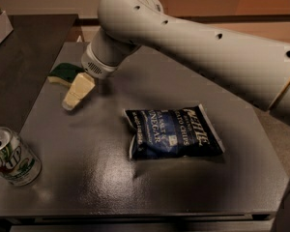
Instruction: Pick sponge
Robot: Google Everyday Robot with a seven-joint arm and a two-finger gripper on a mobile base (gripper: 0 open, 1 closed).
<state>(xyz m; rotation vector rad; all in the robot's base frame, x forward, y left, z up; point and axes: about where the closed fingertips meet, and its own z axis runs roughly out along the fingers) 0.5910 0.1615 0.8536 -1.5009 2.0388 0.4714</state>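
The arm (198, 47) is a thick, smooth off-white tube dotted with small dark round holes, ending in a ribbed white wrist collar (94, 66). Its pale beige, blocky gripper (72, 98) sits just beside the sponge (63, 73).

A dark blue foil chip bag (174, 137) lay flat on the grey table (87, 192); a green-and-white soda can (12, 157) stood at its front-left corner.

One near camera looks down across the table (87, 178), the hand (73, 96) upper left.
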